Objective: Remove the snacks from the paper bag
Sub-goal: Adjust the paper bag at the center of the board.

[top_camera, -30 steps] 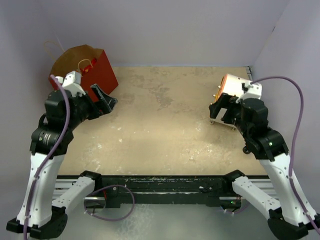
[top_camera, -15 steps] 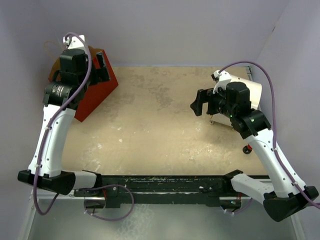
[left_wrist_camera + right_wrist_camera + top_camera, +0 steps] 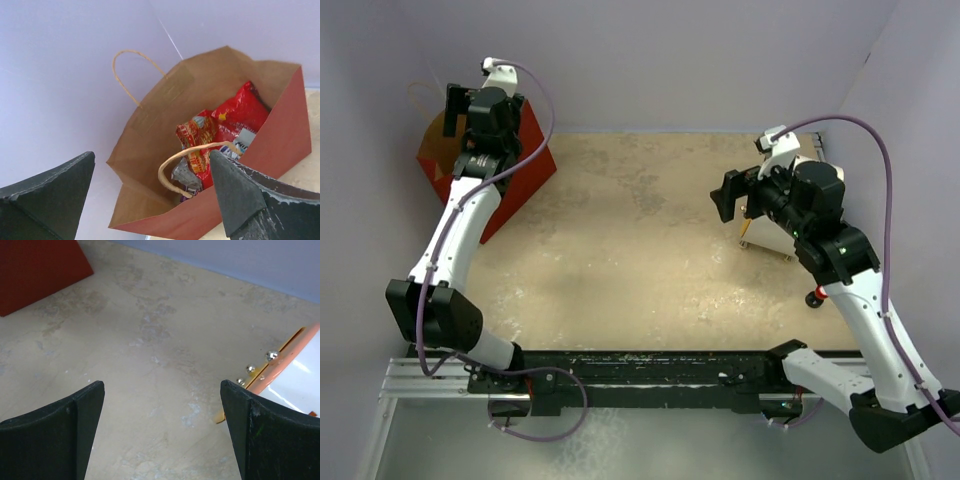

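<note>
The paper bag (image 3: 528, 165), red outside and brown inside, stands open at the far left corner. In the left wrist view I look down into the bag (image 3: 160, 110). A large red crinkly packet (image 3: 235, 117) leans inside it, with small silver (image 3: 186, 176) and silver-blue (image 3: 244, 140) wrappers under it. A twisted handle (image 3: 172, 167) arches over the near rim. My left gripper (image 3: 460, 110) is open and empty above the bag's mouth (image 3: 151, 155). My right gripper (image 3: 728, 195) is open and empty above bare table at the right (image 3: 162, 385).
A white cylinder with an orange face (image 3: 770, 228) lies at the right, beside my right gripper (image 3: 295, 372). A small red-capped black knob (image 3: 815, 297) sits nearer the front right. Lilac walls close in the back and both sides. The bag's red side (image 3: 40, 270) shows far left.
My left arm has swung up and back from beside the bag to above its open mouth. My right arm has lifted and moved a little left of the cylinder.
</note>
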Controlling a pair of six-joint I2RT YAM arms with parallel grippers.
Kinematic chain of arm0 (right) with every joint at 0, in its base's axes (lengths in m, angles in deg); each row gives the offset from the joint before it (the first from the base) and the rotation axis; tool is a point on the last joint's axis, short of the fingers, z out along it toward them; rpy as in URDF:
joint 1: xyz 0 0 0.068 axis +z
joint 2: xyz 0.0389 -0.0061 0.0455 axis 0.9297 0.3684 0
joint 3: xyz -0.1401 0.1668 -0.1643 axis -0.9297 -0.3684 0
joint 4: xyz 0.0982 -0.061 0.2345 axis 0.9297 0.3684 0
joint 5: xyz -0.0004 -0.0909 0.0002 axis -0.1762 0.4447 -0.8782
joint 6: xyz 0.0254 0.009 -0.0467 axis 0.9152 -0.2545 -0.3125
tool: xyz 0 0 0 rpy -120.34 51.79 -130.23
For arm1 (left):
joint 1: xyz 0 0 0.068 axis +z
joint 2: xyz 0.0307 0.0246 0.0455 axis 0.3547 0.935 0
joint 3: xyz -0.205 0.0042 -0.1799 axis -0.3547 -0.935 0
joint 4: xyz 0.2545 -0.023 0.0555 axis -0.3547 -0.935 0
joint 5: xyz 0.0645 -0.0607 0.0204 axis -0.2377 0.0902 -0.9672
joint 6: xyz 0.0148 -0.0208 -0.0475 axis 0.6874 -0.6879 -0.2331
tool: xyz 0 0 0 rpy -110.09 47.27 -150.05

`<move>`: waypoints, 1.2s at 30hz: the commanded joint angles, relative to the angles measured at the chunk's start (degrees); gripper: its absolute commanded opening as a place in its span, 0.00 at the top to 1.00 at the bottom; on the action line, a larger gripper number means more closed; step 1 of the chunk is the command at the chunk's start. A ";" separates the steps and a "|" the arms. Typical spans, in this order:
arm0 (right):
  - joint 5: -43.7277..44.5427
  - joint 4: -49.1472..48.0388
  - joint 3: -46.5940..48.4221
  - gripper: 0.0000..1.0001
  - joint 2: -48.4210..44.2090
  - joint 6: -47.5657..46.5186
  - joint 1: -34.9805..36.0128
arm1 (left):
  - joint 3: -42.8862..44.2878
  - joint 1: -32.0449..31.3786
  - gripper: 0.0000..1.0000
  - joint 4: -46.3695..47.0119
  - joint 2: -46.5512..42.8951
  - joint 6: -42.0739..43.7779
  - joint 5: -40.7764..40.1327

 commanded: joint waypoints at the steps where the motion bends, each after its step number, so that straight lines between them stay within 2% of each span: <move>1: 2.90 -5.59 0.73 0.00 -1.80 -2.93 0.30 | -2.57 3.60 0.01 5.22 -1.92 -3.71 4.96; 6: 3.26 -5.01 2.30 0.00 -0.48 -3.20 0.30 | -4.55 10.96 0.01 1.14 -2.48 -14.30 22.04; 10: 3.57 -4.88 1.48 0.00 -0.76 -3.08 0.30 | -5.56 12.58 0.01 0.43 -2.30 -17.57 27.02; 16: 3.97 -4.45 1.04 0.00 -0.63 -2.73 0.30 | -2.93 12.69 0.26 -4.81 -1.26 -21.63 29.07; 20: 3.39 -4.43 1.04 0.00 -0.14 -2.54 0.26 | 0.36 12.69 0.59 -11.17 -0.32 -25.23 30.66; 22: 3.04 -4.53 1.11 0.00 0.04 -2.46 0.35 | 1.41 12.69 0.70 -13.77 -0.32 -26.46 31.35; 31: 2.39 -5.11 0.95 0.00 1.01 -1.41 0.30 | 5.99 12.66 0.99 -22.51 -2.07 -30.81 38.85; 36: 1.57 -6.26 0.78 0.00 1.39 -0.99 0.30 | 7.67 12.65 1.00 -26.95 -3.11 -33.66 43.38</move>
